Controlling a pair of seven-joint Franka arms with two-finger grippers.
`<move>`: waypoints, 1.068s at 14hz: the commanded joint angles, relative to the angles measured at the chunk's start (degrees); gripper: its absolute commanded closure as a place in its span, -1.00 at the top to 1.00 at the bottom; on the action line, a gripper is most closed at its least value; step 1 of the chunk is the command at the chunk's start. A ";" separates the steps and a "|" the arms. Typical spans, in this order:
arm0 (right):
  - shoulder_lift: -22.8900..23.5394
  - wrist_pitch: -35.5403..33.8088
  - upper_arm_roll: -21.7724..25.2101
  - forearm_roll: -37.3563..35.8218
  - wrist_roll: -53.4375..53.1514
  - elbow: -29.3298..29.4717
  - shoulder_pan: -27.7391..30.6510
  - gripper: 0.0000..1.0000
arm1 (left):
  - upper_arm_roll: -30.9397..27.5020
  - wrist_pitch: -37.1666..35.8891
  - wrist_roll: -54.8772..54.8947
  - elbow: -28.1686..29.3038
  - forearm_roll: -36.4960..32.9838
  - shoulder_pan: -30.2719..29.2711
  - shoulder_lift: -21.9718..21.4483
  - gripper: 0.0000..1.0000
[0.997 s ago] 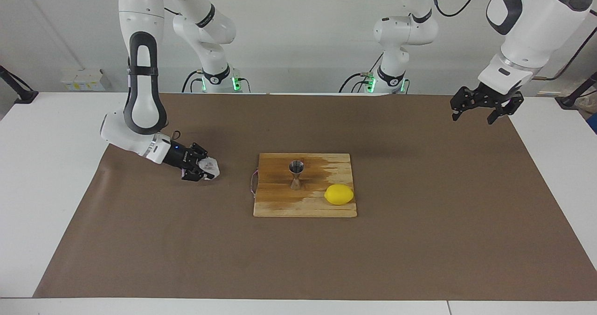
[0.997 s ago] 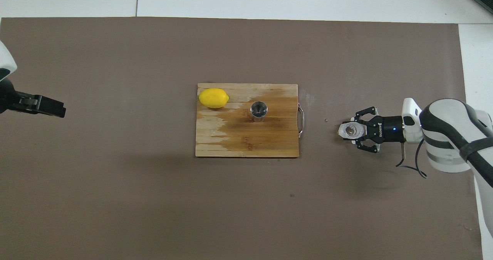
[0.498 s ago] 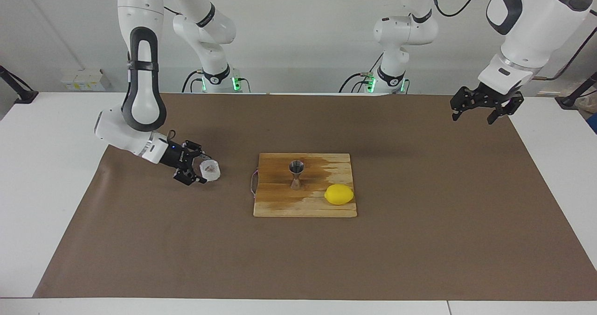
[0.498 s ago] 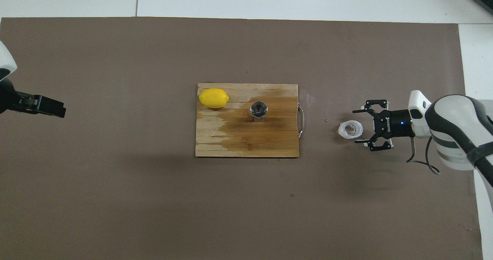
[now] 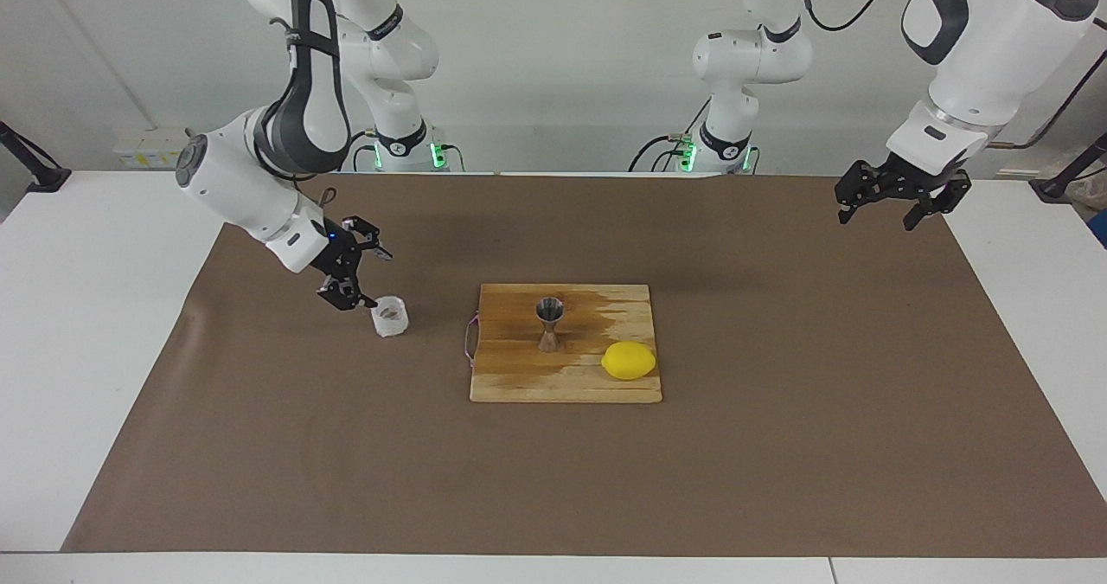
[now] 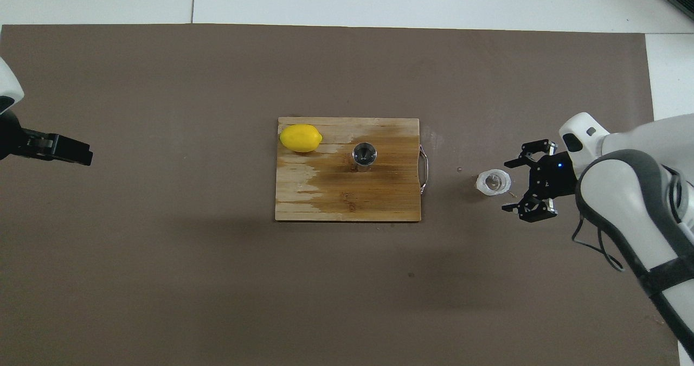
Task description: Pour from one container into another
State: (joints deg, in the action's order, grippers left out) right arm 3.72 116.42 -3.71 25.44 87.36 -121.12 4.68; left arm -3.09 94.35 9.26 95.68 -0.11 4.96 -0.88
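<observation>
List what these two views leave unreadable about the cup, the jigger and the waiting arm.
- Plastic cup: something brownish inside; too small in both views to tell what or how much.
- Jigger: whether it holds anything; its bowl reads only as dark glare.
- Left gripper: the overhead view's edge cuts off the arm; fingers show in the facing view.

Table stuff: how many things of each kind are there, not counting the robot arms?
Plastic cup: 1
Metal jigger: 1
Lemon: 1
Wooden cutting board: 1
Brown mat: 1
Total: 5
</observation>
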 commanded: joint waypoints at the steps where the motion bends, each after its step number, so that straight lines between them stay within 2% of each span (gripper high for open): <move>1: 0.59 0.56 -0.24 -6.70 -19.09 0.79 -3.08 1.00 | -0.25 -0.40 0.32 1.18 0.29 0.05 -1.23 1.00; 3: 0.76 0.65 -0.24 -12.05 -32.27 1.14 -3.27 1.00 | -0.16 -0.40 0.32 1.09 0.29 0.05 -1.23 1.00; 8: 0.33 -0.93 -0.24 -22.96 -57.25 2.72 -3.18 1.00 | -0.25 -0.40 0.32 1.09 0.29 0.05 -1.23 1.00; 12: -0.20 -7.07 -0.42 -24.74 -80.36 5.97 -3.36 1.00 | -0.16 -0.40 0.32 1.09 0.29 0.05 -1.23 1.00; 15: -1.43 -18.30 -0.59 -24.74 -88.74 14.91 -4.23 1.00 | -0.25 -0.40 0.32 1.18 0.29 0.05 -1.23 1.00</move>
State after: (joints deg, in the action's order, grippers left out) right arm 3.22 105.02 -3.92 2.07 4.85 -112.42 0.99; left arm -3.09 94.35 9.26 95.68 -0.11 4.96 -0.88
